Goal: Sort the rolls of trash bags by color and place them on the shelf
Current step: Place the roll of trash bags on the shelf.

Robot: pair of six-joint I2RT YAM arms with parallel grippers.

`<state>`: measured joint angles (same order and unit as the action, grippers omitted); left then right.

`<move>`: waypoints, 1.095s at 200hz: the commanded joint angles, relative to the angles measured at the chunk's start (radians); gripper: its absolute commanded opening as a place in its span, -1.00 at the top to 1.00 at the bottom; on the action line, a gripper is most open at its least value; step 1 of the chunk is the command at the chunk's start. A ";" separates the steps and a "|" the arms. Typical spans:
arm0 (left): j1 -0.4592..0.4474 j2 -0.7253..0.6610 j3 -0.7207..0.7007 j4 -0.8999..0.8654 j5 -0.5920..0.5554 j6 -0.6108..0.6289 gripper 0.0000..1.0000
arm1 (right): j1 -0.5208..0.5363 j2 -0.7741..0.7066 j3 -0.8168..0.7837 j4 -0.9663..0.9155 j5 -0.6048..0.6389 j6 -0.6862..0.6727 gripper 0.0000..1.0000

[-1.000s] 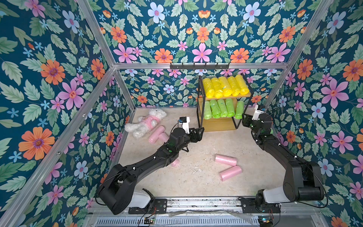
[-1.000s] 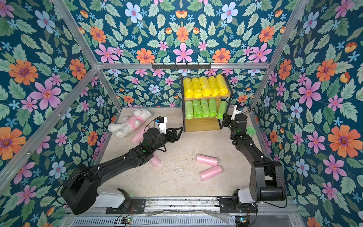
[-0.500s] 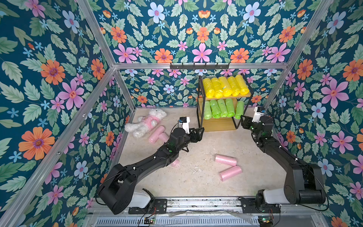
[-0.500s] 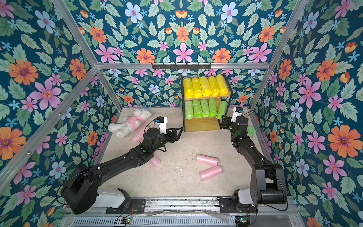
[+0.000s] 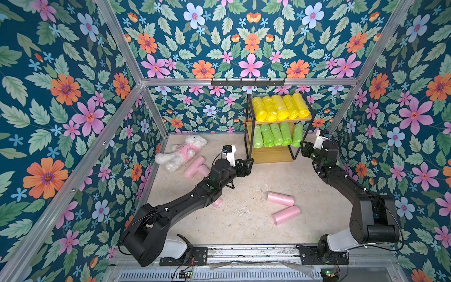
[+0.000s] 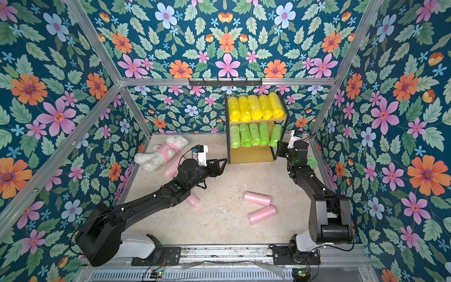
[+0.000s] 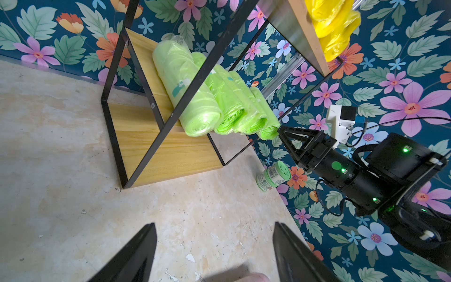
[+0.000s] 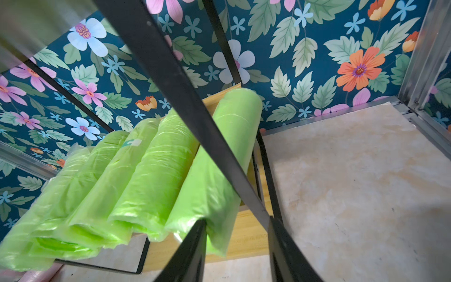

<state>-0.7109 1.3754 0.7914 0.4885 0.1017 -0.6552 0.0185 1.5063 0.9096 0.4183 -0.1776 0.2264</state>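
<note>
Altogether fifteen rolls of trash bags point(image 5: 280, 107) show in both top views. Five yellow rolls point(image 6: 255, 107) sit on the shelf's point(image 5: 271, 155) top board, five green rolls point(image 5: 273, 134) on its middle board, and five pink rolls point(image 5: 280, 199) on the floor before the shelf. Shelved rolls lie side by side, long axes running front to back. The right gripper point(image 8: 236, 219), jaws apart, has one fingertip at the front end of the shelf's outermost green roll without clamping it. The left gripper point(image 7: 214, 224) gapes wide and empty before the shelf.

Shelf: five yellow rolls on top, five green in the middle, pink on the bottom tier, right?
No: the pink rolls lie on the floor, not on the shelf, as both top views show. The yellow rolls and green rolls are as stated.
</note>
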 commanded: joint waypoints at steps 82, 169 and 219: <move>0.001 0.014 0.016 -0.003 0.001 0.006 -0.60 | -0.007 -0.066 -0.066 0.048 -0.016 -0.007 0.09; 0.001 0.033 0.026 0.003 0.013 0.000 -0.60 | -0.006 -0.042 -0.098 0.107 -0.090 -0.016 -0.07; 0.001 0.030 0.023 0.000 0.008 0.002 -0.60 | -0.007 0.038 -0.010 0.064 -0.068 -0.027 -0.07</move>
<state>-0.7109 1.4090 0.8101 0.4717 0.1062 -0.6556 0.0113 1.5219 0.8673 0.4881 -0.2565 0.2146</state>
